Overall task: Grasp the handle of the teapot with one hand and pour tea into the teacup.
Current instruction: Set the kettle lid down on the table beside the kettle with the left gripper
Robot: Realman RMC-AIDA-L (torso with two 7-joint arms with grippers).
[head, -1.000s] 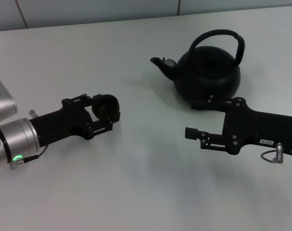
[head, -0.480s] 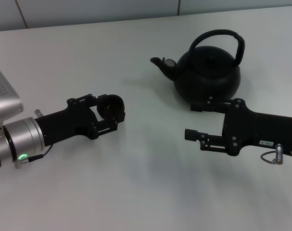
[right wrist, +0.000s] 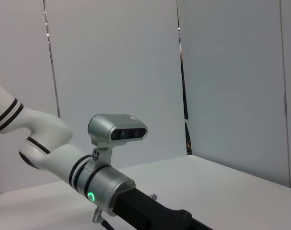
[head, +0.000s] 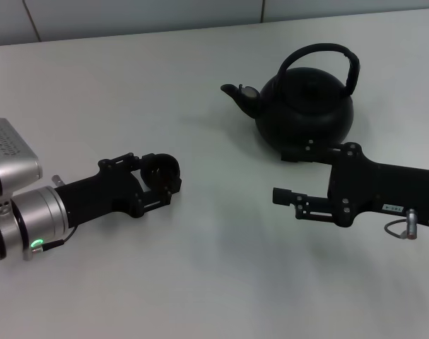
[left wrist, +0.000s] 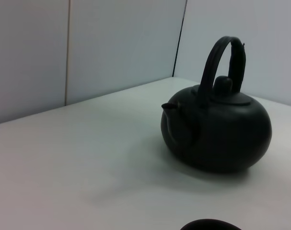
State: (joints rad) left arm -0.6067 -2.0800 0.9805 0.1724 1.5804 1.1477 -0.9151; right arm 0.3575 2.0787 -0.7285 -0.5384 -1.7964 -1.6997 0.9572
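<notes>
The matte-black teapot (head: 306, 107) stands at the back right of the white table, spout pointing left, its arched handle (head: 319, 49) upright. It also shows in the left wrist view (left wrist: 222, 139) with its handle (left wrist: 216, 55). My left gripper (head: 160, 171) at the left middle is shut on the small dark teacup (head: 162, 168), low over the table; the teacup's rim (left wrist: 210, 224) shows at the edge of the left wrist view. My right gripper (head: 285, 175) is open and empty, just in front of the teapot's base, its fingers pointing left.
The white table (head: 214, 268) runs back to a pale wall. The right wrist view shows my left arm's silver wrist with its camera (right wrist: 111, 184) and the wall panels, not the teapot.
My left gripper with the teacup has moved a little to the right and then slightly nearer the front edge. The right arm and the teapot have not moved.
</notes>
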